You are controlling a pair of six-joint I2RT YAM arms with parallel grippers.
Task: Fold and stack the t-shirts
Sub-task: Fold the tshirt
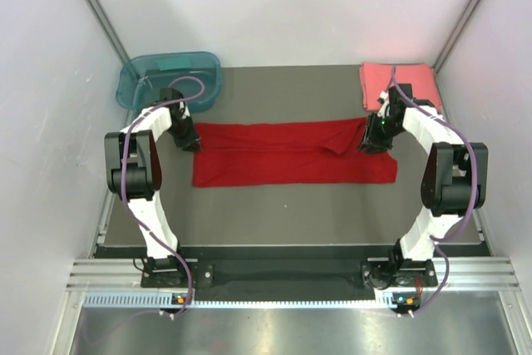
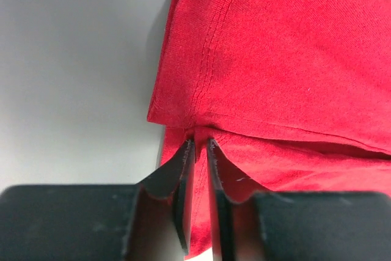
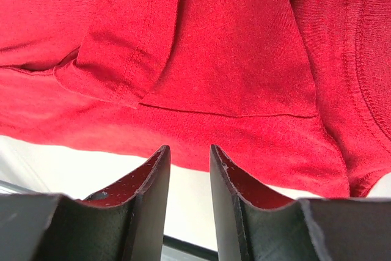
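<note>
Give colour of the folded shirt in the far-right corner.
Coral-pink, plain; the folded shirt shows best in the top external view.

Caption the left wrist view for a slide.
Left end effector pinches the red t-shirt at its edge, grey table beside.

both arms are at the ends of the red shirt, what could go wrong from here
The left gripper pinches only a thin edge of the red t-shirt, under the upper folded layer; a lift could pull that layer open or slip off.
The right gripper is open, its tips short of the hem; if the left moves alone, the strip may drag askew.
The loose sleeve flap near the right end could bunch in the next fold.
</note>
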